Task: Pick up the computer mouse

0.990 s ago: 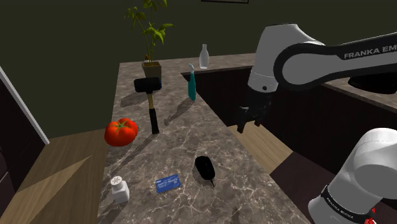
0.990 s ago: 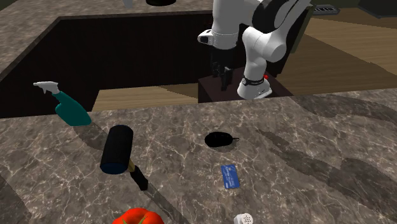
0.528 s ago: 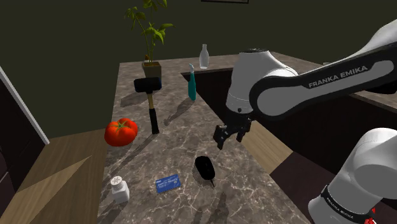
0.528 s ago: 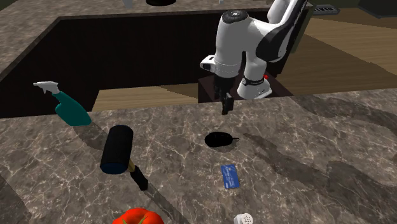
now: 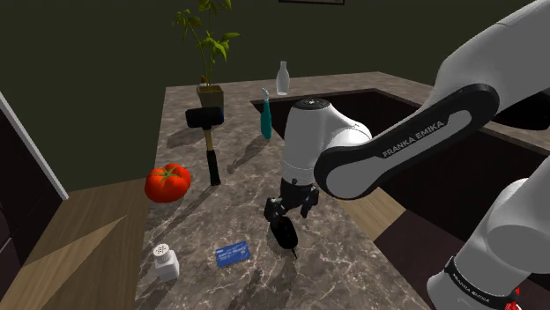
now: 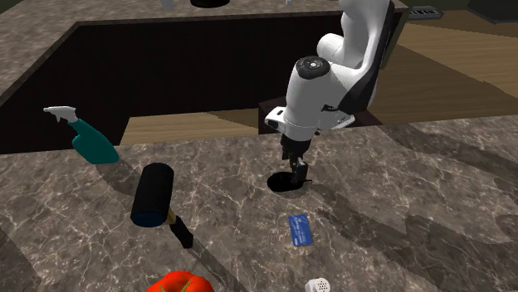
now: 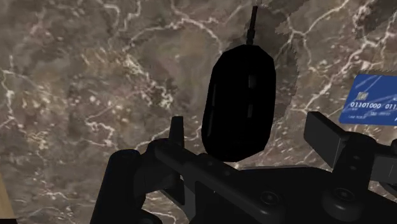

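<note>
Approach done, grasp not. Right of the blue card [image 5: 234, 254] in the shoulder view, the computer mouse [image 5: 284, 231] lies on the counter [image 5: 256, 185]. Your end effector [image 5: 288, 209] hangs just over it, fingers [image 7: 177, 130] spread, not touching; closing and lifting remain.

Between the black fingers [image 7: 323, 132] the computer mouse [image 7: 238, 105] is plain black, cord included, lying on a countertop [image 7: 95, 76] of brown-grey marble veined in white. Just beyond one finger the card [image 7: 370, 98] is blue with white digits; farther from the fingers are a red tomato [image 5: 167, 181] with a green top, a teal spray bottle [image 5: 265, 121] with a white trigger, a black-headed hammer [image 5: 204, 118] and a white shaker [image 5: 164, 261]
</note>
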You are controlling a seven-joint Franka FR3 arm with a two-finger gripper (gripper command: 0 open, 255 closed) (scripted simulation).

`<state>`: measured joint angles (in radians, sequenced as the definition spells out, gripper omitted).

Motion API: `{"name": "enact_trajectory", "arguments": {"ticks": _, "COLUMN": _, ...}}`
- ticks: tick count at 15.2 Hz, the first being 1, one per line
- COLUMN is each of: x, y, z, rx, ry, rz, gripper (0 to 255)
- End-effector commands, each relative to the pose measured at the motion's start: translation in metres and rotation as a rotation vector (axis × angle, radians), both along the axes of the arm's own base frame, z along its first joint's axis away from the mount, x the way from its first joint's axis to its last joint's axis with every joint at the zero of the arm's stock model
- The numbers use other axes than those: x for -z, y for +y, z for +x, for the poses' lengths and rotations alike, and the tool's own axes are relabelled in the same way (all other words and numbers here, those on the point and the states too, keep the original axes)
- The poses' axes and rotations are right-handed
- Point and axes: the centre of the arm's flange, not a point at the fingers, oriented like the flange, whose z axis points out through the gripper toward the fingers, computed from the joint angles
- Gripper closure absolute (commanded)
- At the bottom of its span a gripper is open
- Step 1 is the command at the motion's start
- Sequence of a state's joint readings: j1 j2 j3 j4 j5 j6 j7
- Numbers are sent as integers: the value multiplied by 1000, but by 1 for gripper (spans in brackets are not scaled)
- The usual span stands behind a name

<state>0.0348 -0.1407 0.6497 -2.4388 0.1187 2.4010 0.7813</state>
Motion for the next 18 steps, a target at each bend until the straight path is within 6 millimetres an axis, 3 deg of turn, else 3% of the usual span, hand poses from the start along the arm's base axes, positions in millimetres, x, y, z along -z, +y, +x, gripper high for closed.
{"name": "enact_trajectory", "arguments": {"ticks": 1, "x": 14, "y": 8, "z": 1, "rx": 4, "ry": -1, "rz": 3, "gripper": 0}}
{"name": "enact_trajectory", "arguments": {"ticks": 7, "x": 49, "y": 8, "z": 1, "rx": 4, "ry": -1, "rz": 3, "gripper": 0}}
{"name": "enact_trajectory", "arguments": {"ticks": 9, "x": 49, "y": 8, "z": 1, "rx": 4, "ry": -1, "rz": 3, "gripper": 0}}
{"name": "enact_trajectory", "arguments": {"ticks": 10, "x": 49, "y": 8, "z": 1, "rx": 4, "ry": -1, "rz": 3, "gripper": 255}}
{"name": "enact_trajectory", "arguments": {"ticks": 18, "x": 49, "y": 7, "z": 1, "rx": 4, "ry": -1, "rz": 3, "gripper": 255}}
